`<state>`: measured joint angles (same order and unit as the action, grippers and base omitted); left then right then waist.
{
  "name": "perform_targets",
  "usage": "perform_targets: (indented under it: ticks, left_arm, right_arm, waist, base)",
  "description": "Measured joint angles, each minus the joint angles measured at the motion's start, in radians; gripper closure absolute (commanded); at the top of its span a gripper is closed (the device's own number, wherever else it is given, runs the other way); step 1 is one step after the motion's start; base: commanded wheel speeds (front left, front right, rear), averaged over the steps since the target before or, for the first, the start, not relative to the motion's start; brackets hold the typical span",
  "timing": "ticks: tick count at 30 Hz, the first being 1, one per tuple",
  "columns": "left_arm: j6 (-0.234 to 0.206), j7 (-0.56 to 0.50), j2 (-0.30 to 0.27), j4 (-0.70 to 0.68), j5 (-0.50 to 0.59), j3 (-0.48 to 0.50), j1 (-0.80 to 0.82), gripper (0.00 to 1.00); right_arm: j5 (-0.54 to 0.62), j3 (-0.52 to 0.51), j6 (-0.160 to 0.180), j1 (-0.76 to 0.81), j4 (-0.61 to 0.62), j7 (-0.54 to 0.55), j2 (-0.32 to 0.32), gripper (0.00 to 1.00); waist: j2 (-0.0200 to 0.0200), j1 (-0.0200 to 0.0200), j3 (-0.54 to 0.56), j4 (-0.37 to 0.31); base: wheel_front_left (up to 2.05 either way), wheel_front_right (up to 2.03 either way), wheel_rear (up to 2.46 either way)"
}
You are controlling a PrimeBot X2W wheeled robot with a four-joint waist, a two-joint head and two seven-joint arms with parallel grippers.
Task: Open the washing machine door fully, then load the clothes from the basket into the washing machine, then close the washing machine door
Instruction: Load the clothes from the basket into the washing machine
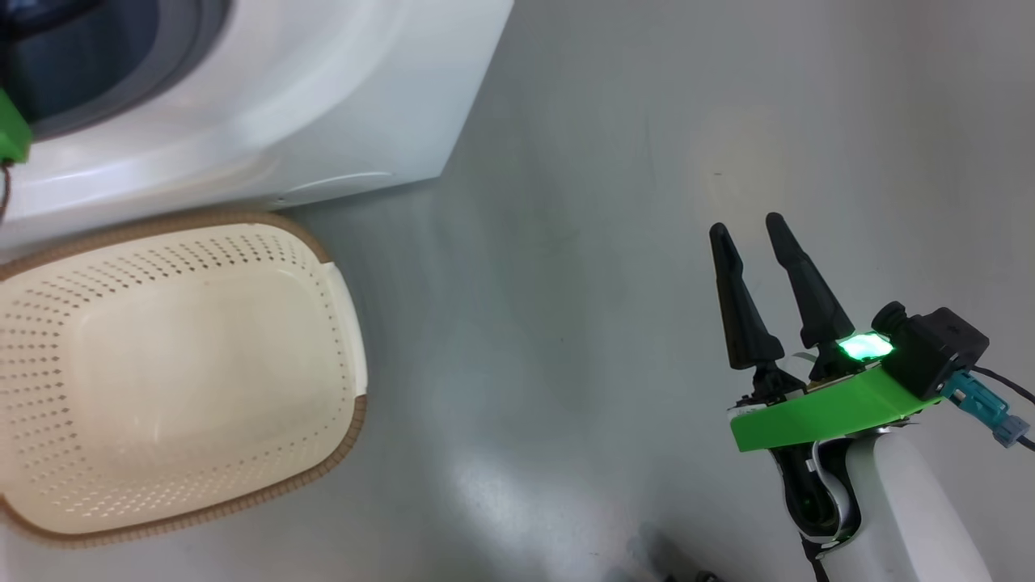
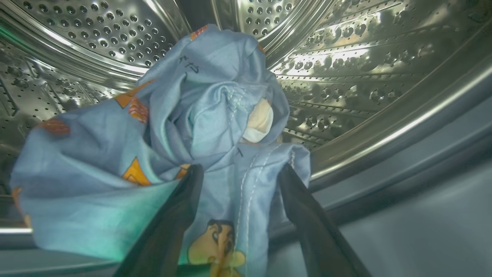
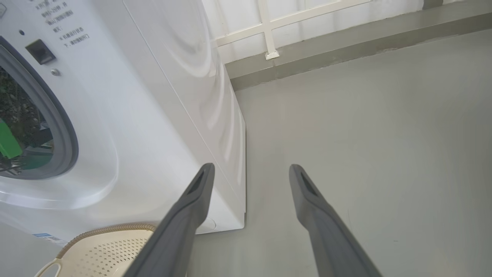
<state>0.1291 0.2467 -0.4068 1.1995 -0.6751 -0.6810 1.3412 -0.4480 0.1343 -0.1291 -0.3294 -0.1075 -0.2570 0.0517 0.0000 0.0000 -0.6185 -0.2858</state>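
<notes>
Now, L tool (image 2: 241, 166): wide open inside perforated steel drum (image 2: 346, 57).
Light blue cartoon-print clothes (image 2: 184, 115): loose betw. + ahead of its fingers (image 2: 180, 215).
R tool (image 1: 746, 225): open, empty, over grey floor (image 1: 566, 323).

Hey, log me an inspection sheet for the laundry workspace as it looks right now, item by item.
surface: glossy grey floor
job's things: washing machine, front opening uncovered; light blue printed clothes inside its steel drum; basket beside the machine, looks empty
clutter: nothing seen
grippers: left gripper inside the drum, fingers apart, cloth lying between them; right gripper open above the floor, holding nothing
cables: black cable with teal plug at the right wrist
surroundings: grey ledge below a white framed wall
</notes>
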Motion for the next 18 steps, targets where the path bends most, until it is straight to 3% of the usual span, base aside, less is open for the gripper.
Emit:
perform_targets:
  ticks: [8,18]
  left_arm:
    - [0.0,0.002,0.009,-0.073,-0.078,-0.001,-0.056,0.0]
    - [0.0,0.009,0.04,-0.248,-0.041,0.18,-0.26,0.0]
  right_arm:
    - [0.016,-0.016,0.0,0.001,-0.006,0.0,0.0,0.0]
    - [0.071,-0.044,0.0,0.038,-0.027,0.0,0.0,0.0]
  waist:
    - [0.0,0.0,0.032,0.027]
    - [0.0,0.0,0.115,0.079]
  base:
    - [0.0,0.0,0.0]
    - [0.0,0.0,0.0]
